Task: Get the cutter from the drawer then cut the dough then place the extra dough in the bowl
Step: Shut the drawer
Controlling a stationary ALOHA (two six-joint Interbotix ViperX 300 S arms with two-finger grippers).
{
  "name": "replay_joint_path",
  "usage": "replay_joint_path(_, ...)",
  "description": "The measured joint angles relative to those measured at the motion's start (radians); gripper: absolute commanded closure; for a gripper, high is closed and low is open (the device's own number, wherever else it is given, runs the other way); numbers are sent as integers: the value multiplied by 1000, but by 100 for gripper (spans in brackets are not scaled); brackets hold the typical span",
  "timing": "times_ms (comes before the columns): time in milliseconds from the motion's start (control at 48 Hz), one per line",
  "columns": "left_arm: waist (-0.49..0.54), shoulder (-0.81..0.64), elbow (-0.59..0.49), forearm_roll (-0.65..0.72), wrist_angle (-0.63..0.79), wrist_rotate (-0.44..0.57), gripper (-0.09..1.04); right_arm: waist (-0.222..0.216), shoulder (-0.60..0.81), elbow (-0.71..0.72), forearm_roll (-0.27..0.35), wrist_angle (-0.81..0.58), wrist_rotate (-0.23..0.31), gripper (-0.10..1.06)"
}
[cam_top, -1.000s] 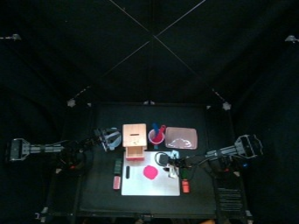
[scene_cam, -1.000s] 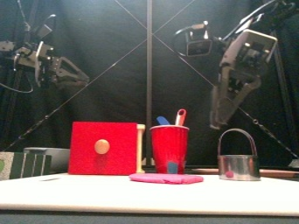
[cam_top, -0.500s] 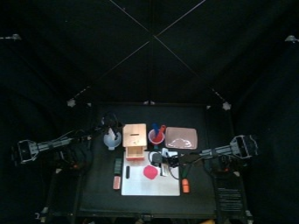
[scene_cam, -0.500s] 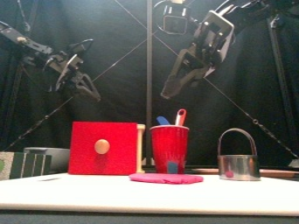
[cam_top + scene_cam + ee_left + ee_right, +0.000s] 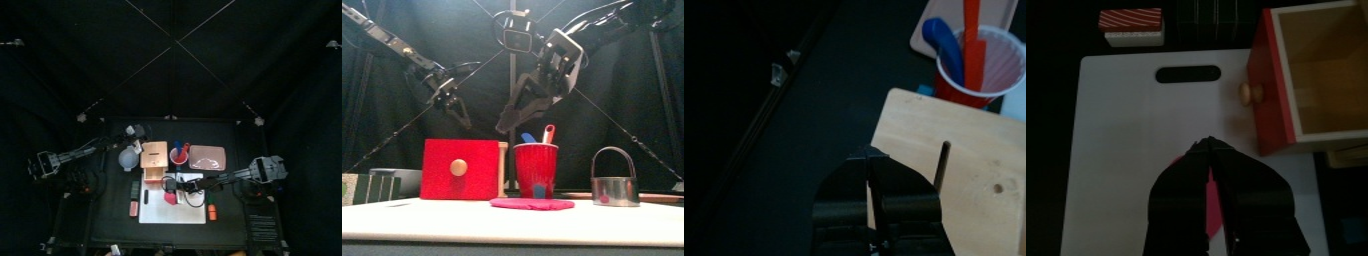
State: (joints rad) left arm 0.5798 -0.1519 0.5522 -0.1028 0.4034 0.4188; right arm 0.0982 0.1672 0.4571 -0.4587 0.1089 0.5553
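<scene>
**A:** What lies under the right fingers [image 5: 1180, 190]?

**B:** The dough [image 5: 531, 204]. It is a flat pink disc on the white board [image 5: 158, 212], in front of the box [image 5: 154, 158]. A thin strip of pink shows between the two fingers in the right wrist view.

**A:** And how do those fingers stand?

**B:** They are clenched, with the tips meeting in a point, and they grasp nothing. They hang above the board in front of the box, clear of the dough.

**A:** The left fingers [image 5: 847, 190]?

**B:** Also pressed together and empty. They sit over the box's left edge, above its pale wooden top.

**A:** Where is the cutter [image 5: 615, 188]?

**B:** It stands upright on the board to the front right of the box. It is a round metal band, and its wire handle arches above it. Neither arm touches it.

**A:** What else is around?

**B:** The drawer [image 5: 1327, 65] is pulled out towards the board, with a red front and a pale knob. A red cup [image 5: 536, 170] with a blue and a red knife is just to the right of the box, between it and the cutter in the front view. The pink tray [image 5: 211, 157] lies beyond the cup. The blue-grey bowl [image 5: 124, 158] sits left of the box, under the left arm. A red and white striped toy [image 5: 1130, 18] lies to the front left of the box, beside the board.
</scene>
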Motion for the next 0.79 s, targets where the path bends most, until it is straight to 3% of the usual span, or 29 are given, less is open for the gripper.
replay_joint_path(333,31,213,-156,-40,146,173,69,3,78,-66,3,3,-3,85)
replay_joint_path(625,58,255,-184,-97,238,282,69,2,143,-135,-6,54,-9,85)
replay_joint_path(792,58,255,-186,-115,239,288,69,0,175,-183,-31,86,-12,85)
